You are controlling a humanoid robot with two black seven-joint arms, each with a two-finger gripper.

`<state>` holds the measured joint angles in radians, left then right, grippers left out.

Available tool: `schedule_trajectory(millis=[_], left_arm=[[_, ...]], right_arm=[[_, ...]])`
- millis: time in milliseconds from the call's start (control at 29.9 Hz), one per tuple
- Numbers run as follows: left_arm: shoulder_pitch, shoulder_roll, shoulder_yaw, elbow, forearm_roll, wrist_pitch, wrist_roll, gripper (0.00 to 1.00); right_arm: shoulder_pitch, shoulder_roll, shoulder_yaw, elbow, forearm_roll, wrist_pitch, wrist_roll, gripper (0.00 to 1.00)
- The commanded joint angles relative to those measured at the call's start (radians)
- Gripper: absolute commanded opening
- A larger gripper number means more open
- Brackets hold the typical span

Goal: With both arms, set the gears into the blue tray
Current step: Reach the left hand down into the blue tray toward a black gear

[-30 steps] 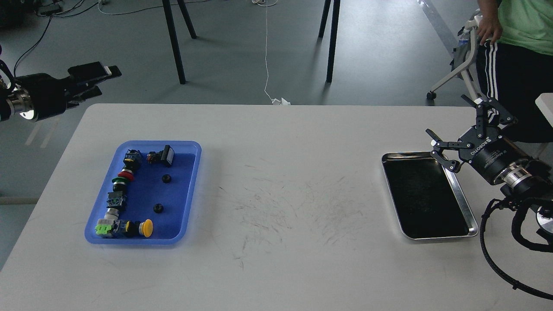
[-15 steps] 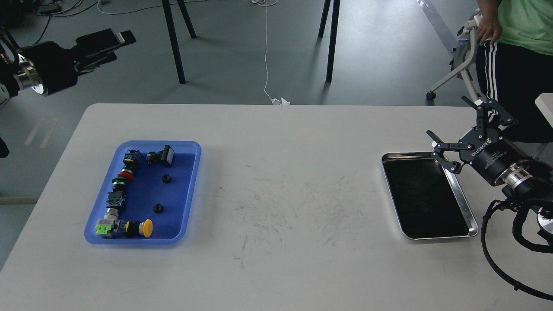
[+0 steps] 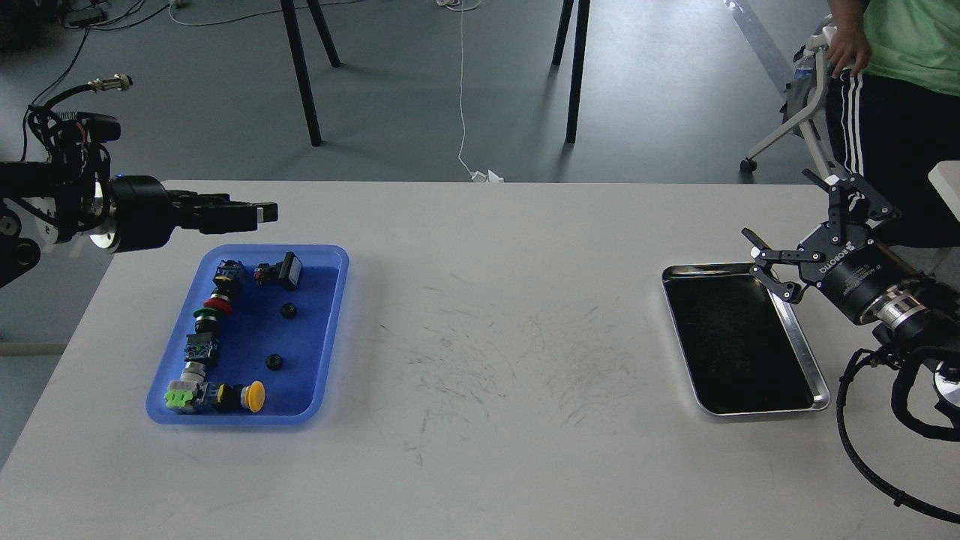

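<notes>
Black gears [image 3: 288, 309] in blue tray [image 3: 330, 330], below L claw [image 3: 259, 213], closure unclear; R claw [image 3: 814, 229] open.

Switches [image 3: 212, 330] crowd the blue tray's [image 3: 330, 337] left side; its right half lies mostly open.

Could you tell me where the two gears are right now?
In the head view, both gears lie inside the blue tray on the table's left side, on its open floor right of the column of switches.

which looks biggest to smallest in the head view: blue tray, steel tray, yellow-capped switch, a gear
1. blue tray
2. steel tray, slightly smaller; both sit at similar depth
3. yellow-capped switch
4. gear, smallest
</notes>
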<state>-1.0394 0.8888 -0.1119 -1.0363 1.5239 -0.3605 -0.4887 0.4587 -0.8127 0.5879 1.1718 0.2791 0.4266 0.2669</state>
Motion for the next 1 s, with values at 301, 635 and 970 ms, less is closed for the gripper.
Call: schedule_trajectory(millis=[301,635,970], left_arm=[[0.001,0.010,-0.035,-0.025,0.145,0.102,0.000,0.97],[-0.001,0.035,-0.032,0.008,0.036,0.190,0.000,0.97],[0.016,0.022,0.012,-0.001,0.048,0.183,0.000,0.98]], right_arm=[[0.000,-0.002,0.001,-0.001,-0.001,0.000,0.000,0.98],[-0.002,-0.002,0.000,0.000,-0.001,0.001,0.000,0.98],[-0.003,-0.002,0.007,0.000,-0.021,0.000,0.000,0.98]])
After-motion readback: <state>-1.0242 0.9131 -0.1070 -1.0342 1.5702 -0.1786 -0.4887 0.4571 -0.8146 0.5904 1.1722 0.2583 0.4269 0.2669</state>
